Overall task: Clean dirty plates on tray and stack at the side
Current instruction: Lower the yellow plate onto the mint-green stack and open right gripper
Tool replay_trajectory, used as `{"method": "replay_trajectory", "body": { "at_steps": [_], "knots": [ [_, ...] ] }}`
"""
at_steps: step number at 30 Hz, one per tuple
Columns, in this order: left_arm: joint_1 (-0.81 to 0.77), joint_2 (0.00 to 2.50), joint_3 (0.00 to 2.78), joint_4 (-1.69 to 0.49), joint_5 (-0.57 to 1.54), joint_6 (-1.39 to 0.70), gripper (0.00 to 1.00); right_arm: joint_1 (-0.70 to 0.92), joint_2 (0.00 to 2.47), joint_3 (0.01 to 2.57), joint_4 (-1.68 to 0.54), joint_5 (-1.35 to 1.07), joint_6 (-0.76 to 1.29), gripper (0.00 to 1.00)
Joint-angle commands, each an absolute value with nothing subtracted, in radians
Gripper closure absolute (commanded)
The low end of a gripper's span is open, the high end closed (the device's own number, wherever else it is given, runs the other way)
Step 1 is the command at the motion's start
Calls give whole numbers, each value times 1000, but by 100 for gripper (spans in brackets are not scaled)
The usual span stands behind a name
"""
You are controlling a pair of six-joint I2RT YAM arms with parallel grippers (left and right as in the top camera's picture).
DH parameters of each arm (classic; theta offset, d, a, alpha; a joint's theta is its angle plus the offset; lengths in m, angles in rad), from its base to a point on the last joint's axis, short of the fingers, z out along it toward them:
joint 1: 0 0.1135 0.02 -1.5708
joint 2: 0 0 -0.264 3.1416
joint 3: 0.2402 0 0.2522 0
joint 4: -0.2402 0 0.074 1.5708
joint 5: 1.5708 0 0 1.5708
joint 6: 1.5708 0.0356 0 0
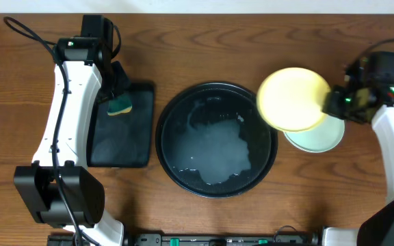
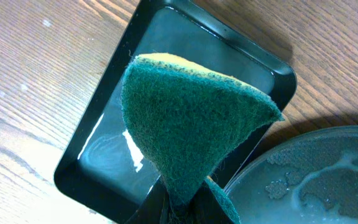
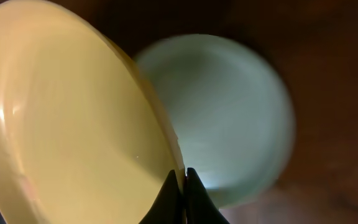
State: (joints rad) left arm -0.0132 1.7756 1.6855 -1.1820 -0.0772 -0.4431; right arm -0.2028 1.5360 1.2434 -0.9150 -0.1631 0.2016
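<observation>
- Green sponge (image 1: 120, 104), soft and wet-looking, is pinched at one edge by the left gripper (image 2: 185, 208), whose jaws are closed on it. It hangs over the rectangular black tray (image 1: 125, 140), just left of the round black tray (image 1: 158, 140).
- Round black tray: no plate on it, only a film of soapy water across its floor.
- Pale yellow plate (image 1: 291, 99) is held tilted in the air, overlapping the round tray's right rim. The right gripper (image 3: 184, 180) has its jaws clamped on the plate's rim, on the edge away from that tray.
- Pale mint plate (image 1: 318, 140) lies flat on the table just right of the round tray, partly under the yellow one. The wrist view is blurred, so it may be one plate or two stacked.
- Handling, as I judge it: the yellow plate is stiff, light and probably slick. The thin rim is the only hold, so it could pivot and wants a gentle set-down.
</observation>
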Motion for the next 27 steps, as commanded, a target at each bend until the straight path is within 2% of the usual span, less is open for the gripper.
{"method": "replay_trajectory", "body": {
  "at_steps": [1,7,15,18,20,25,27],
  "knots": [
    [-10,1766,1691,-1184,-78,-427,92,-267,1519,1179,-904,-46,225,99],
    [-10,1766,1691,-1171,-78,-427,92,-332,1519,1051,-775,-34,224,99],
    [-10,1766,1691,-1170,-78,-426,92,-337,1523,940,-647,-34,224,98],
    [-10,1766,1691,-1170,-78,-427,93,-337,1524,934,-644,-34,224,86],
    [-10,1766,1691,-1171,-78,-426,92,-337,1524,936,-640,-35,224,71],
    [-10,1766,1686,-1186,-78,-419,92,-335,1524,969,-667,-89,223,52],
    [-9,1766,1668,-1190,-78,-359,92,-318,1524,1029,-729,-147,183,41]
  ]
}}
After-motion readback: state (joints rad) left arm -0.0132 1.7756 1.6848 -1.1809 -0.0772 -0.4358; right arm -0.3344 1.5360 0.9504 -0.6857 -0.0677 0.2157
